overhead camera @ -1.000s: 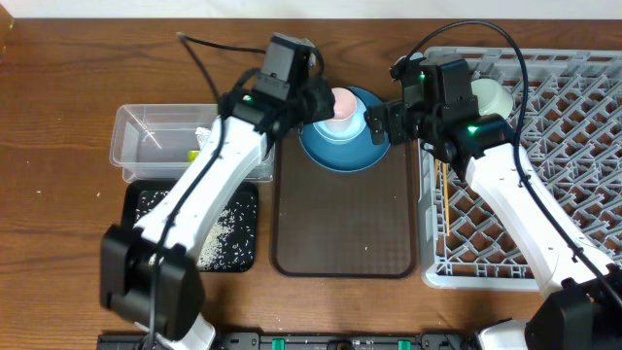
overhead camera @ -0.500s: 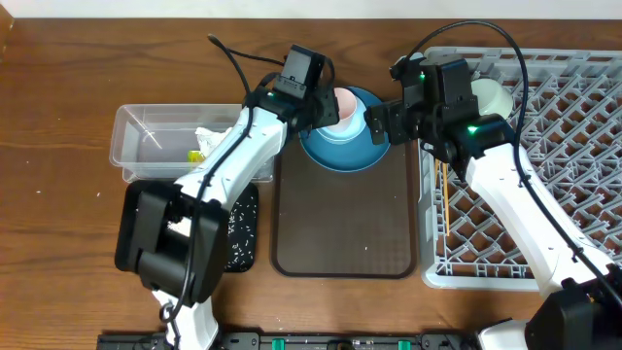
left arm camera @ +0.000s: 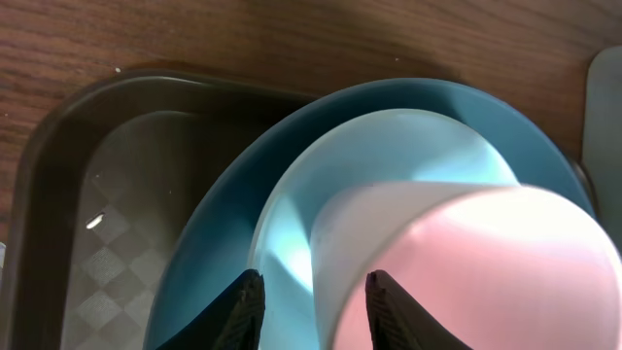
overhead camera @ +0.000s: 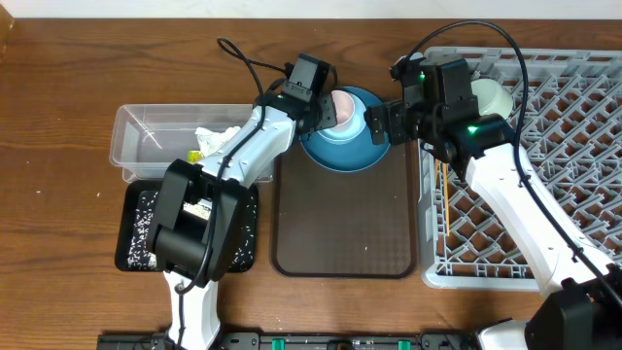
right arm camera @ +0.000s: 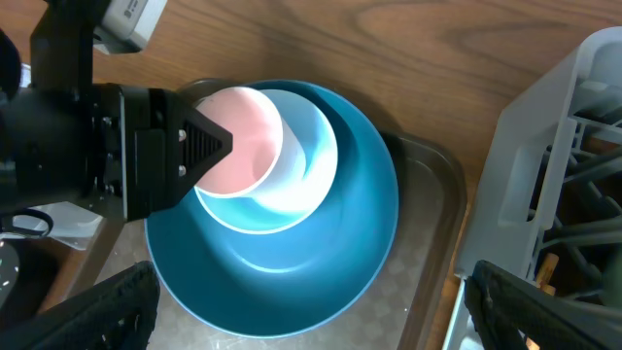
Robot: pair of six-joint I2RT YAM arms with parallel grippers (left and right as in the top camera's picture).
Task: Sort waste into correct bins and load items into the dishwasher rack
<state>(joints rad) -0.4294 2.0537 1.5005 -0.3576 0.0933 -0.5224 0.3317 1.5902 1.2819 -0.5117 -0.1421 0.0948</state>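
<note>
Between the jaws of the left gripper, half closed, stands the wall of the tilted pink cup; whether they pinch it I cannot tell. A weak grip could drop the cup into the mint bowl it leans in, or drag that bowl off the blue plate-bowl on the brown tray. Beyond, the right gripper hangs wide open, near enough to collide.

Blue plate-bowl, mint bowl, pink cup, brown checkered tray, grey rack.
</note>
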